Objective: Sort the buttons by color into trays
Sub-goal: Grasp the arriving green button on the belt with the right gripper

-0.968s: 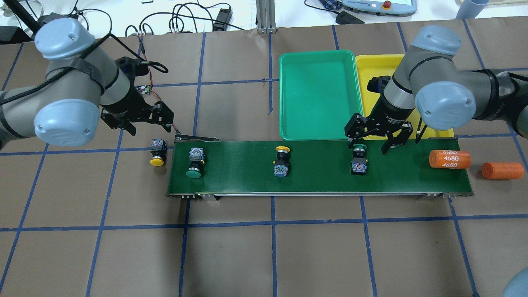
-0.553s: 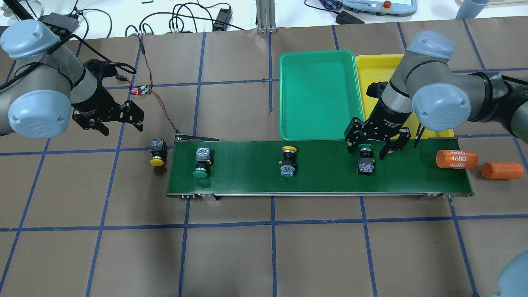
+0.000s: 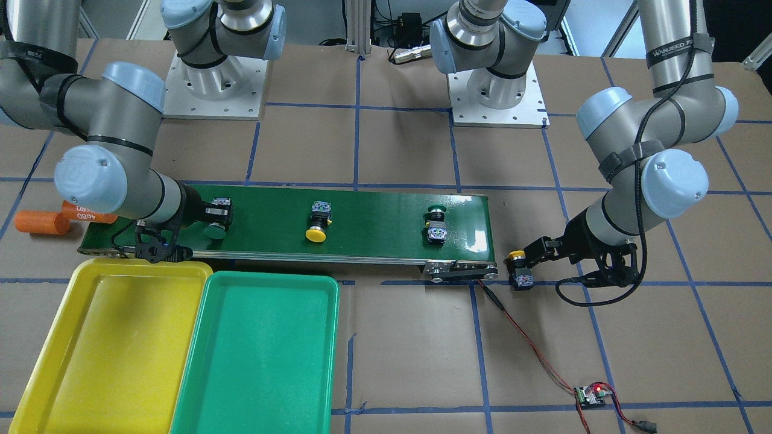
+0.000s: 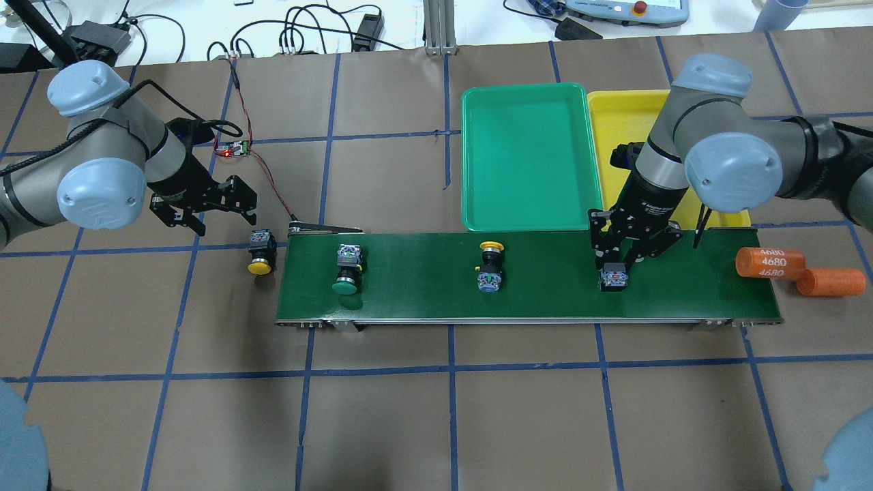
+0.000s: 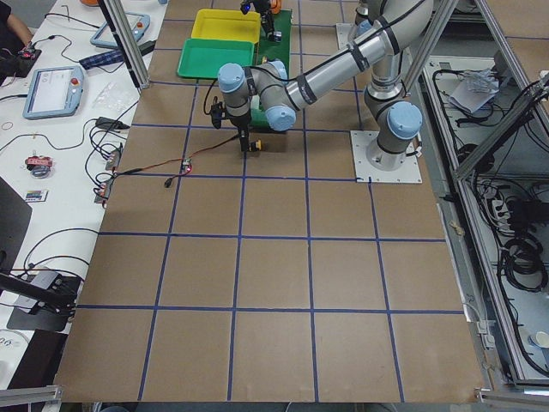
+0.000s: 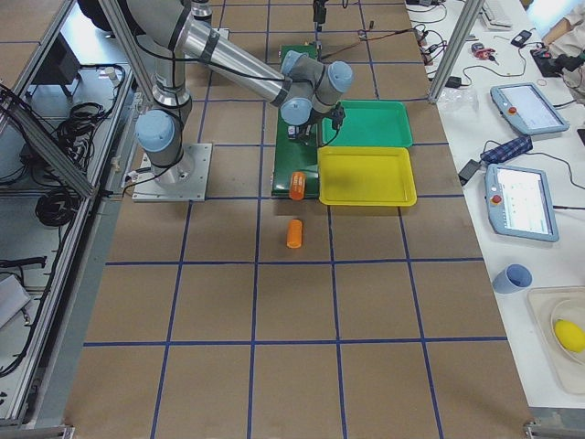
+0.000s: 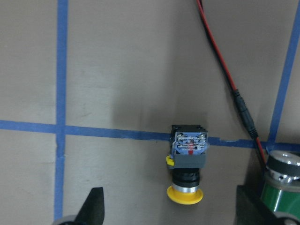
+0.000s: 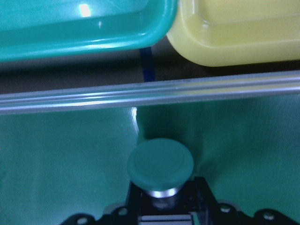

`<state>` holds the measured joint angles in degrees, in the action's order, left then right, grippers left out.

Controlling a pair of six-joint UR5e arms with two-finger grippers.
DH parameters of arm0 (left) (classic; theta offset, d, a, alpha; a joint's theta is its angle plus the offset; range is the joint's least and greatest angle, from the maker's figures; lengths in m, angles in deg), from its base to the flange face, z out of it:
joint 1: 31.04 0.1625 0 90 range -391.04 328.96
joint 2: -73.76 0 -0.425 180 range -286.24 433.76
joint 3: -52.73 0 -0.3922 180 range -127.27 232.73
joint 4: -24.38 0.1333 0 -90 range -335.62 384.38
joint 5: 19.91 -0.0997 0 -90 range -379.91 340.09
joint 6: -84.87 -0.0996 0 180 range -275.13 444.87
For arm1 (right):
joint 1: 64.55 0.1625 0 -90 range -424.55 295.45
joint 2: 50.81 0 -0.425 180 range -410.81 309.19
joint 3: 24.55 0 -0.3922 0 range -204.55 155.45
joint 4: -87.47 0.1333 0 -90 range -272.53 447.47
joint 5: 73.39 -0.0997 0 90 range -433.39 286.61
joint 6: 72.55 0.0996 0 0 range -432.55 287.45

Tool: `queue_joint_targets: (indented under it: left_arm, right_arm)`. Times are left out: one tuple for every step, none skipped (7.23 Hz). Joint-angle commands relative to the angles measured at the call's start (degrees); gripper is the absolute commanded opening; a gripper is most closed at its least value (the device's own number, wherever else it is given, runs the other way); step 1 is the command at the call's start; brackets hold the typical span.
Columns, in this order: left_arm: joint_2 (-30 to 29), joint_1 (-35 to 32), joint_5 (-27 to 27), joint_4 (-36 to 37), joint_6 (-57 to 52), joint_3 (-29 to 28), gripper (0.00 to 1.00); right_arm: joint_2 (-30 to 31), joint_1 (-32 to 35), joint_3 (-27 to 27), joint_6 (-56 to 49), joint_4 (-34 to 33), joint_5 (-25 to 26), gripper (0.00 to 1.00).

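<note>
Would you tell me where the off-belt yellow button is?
Overhead view, left side: the yellow button lies on the table beside the belt's left end, near the left gripper.

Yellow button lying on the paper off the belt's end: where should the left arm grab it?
The yellow button lies on its side, cap toward the robot. Come straight down with the left end effector and close across the square grey block, which has flat, parallel faces. The round cap would likely slip. The belt ends close beside it.
</note>
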<state>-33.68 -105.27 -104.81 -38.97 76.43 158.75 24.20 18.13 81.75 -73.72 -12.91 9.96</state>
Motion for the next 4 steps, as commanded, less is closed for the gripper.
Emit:
queue_joint_targets:
  left_arm:
    - [-2.7,-0.1,1.0,2.1,0.0,1.0,1.00]
    - [-3.8,-0.1,1.1,3.4,0.2,1.6,1.00]
    - [-4.4,-0.2,1.4,3.6,0.2,1.6,1.00]
    - [-4.8,-0.4,1.4,3.5,0.1,1.7,1.00]
  right_arm:
    - [0.2,0.1,-5.4,0.3,4.3,0.8,0.00]
    - [-0.7,0.5,-10.4,0.2,6.0,0.1,0.00]
    - [-4.7,0.5,-16.0,0.2,6.1,-2.2,0.00]
    - [-9.7,1.9,-22.6,0.6,5.4,-2.8,0.00]
